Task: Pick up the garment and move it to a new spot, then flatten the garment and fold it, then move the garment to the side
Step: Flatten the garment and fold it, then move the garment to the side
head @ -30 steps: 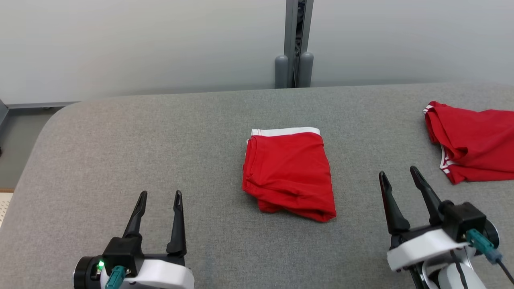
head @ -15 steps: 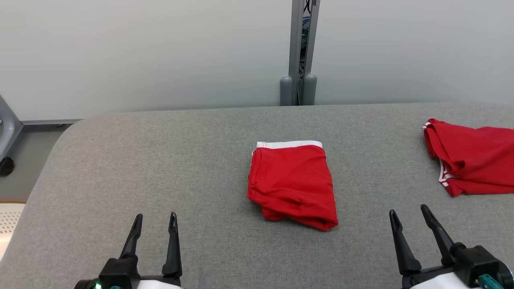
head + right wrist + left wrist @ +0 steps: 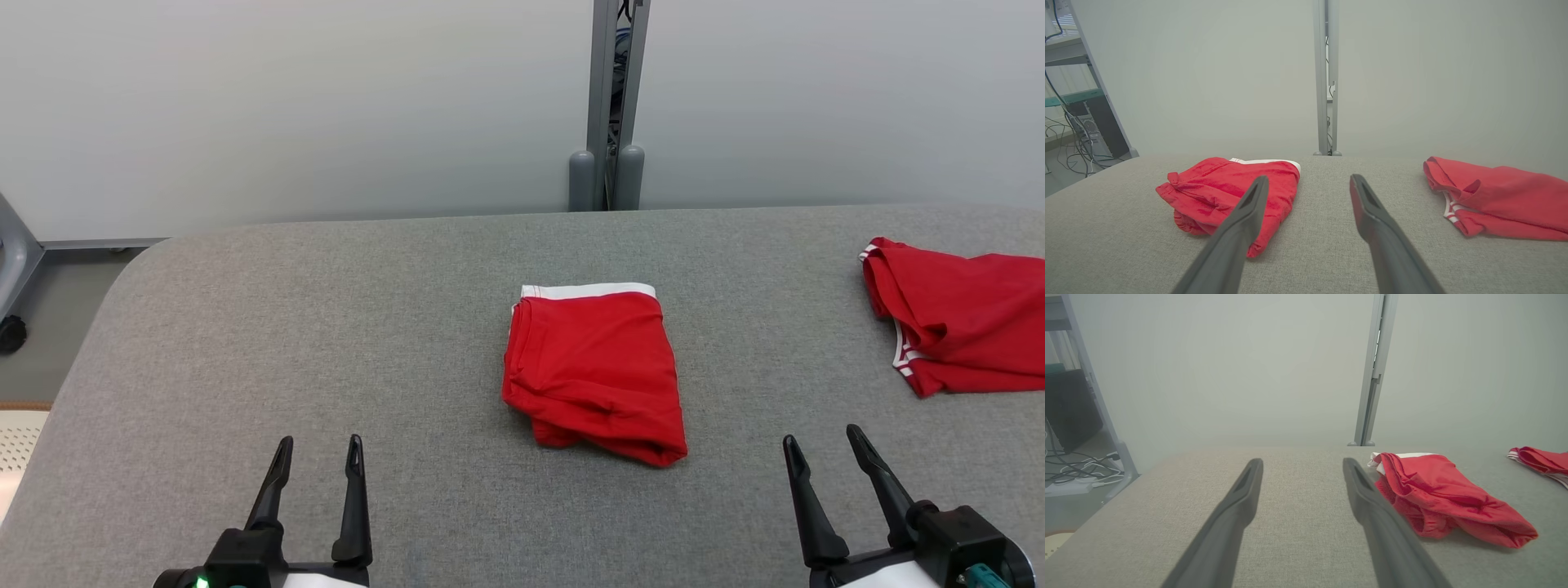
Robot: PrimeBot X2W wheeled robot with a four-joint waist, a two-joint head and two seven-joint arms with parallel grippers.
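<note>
Folded garment (image 3: 592, 371) is ready to go aside
The left gripper (image 3: 318, 441) and right gripper (image 3: 820, 435) are wide open, holding nothing; pinch all layers together to keep it neat.

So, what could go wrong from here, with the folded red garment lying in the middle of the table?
1. The folded garment has a bunched, loose near edge; lifting it with the left hand alone may undo the fold.
2. The second red garment lies beyond the right hand; moving the folded one there could tangle both.
</note>
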